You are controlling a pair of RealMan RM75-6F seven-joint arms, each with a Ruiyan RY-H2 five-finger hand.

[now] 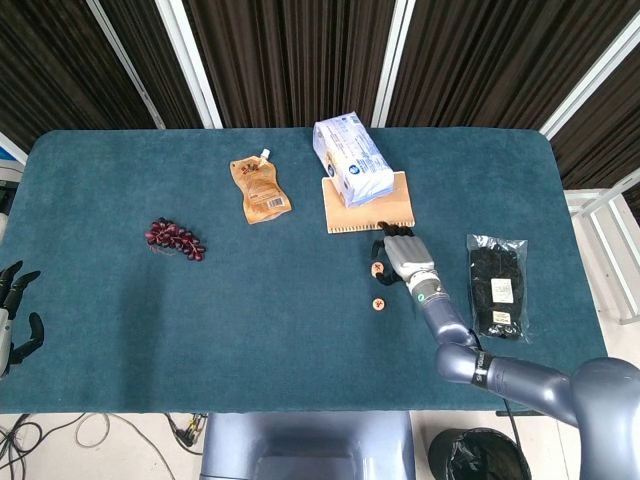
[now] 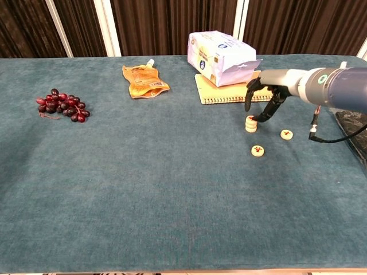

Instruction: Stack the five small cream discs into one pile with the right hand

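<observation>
Above the small pile (image 2: pixel 250 123) of cream discs, dark fingertips (image 2: pixel 248 105) hang apart and empty — the right hand (image 2: pixel 265 98) holds nothing and, in the chest view, sits just clear of the pile's top, close behind it. That short stack stands near the front edge of a ridged tan board (image 1: pixel 368 204); it contains three discs. Two loose discs lie flat nearby: one (image 2: pixel 286 134) to the pile's right, another (image 2: pixel 258 150) in front of it, each apart from the stack.

From here the risk looks plain — a trailing finger could clip the narrow pile as the hand moves toward a loose disc, toppling it, since the fingertips hang so close.

Far off at the table's left edge, the left hand (image 1: pixel 14 310) rests idle, fingers spread. Teal cloth (image 1: pixel 300 340) covers the table, which also carries a pale blue-printed pack (image 1: pixel 352 159) on the board, an orange pouch (image 1: pixel 260 188), dark grapes (image 1: pixel 176 239) and a bagged black item (image 1: pixel 496 285). Dark ribbed curtains (image 1: pixel 290 60) hang behind.
</observation>
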